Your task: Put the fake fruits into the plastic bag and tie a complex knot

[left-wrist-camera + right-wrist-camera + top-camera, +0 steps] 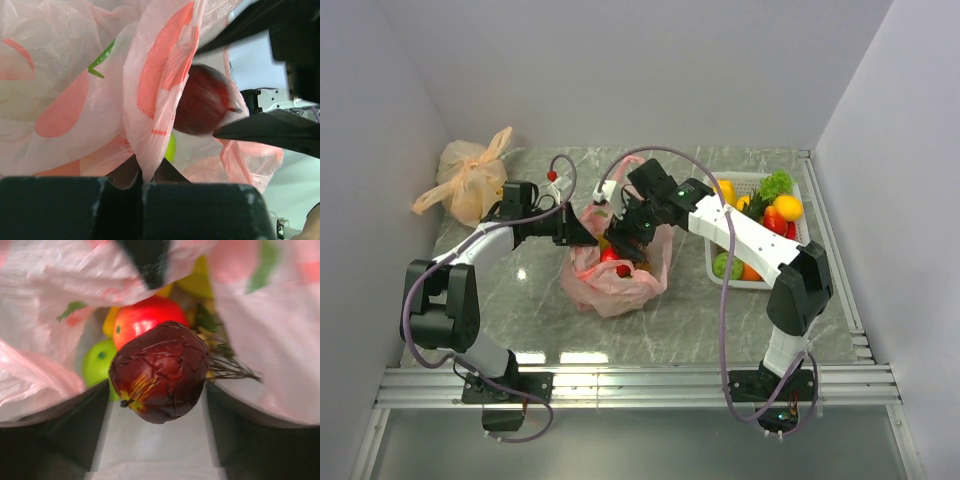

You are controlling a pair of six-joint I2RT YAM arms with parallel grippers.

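Note:
The pink plastic bag [615,288] lies at the table's middle, mouth held up. My left gripper [582,232] is shut on a fold of the bag's rim [160,100], pinched between the jaws [142,176]. My right gripper [625,236] reaches into the mouth, fingers spread wide [157,390]. A dark red wrinkled apple [160,372] hangs between them; in the left wrist view this apple [202,100] rests at one finger with a gap to the other. Deeper in the bag [60,285] lie a red apple [142,315], a green fruit [97,362] and a yellow one [112,320].
A white basket [760,180] at the right holds more fake fruits, among them an orange one [787,207], a leafy green one [777,183] and a green one [727,265]. A pale orange knotted bag [470,180] sits in the back left corner. Walls enclose three sides.

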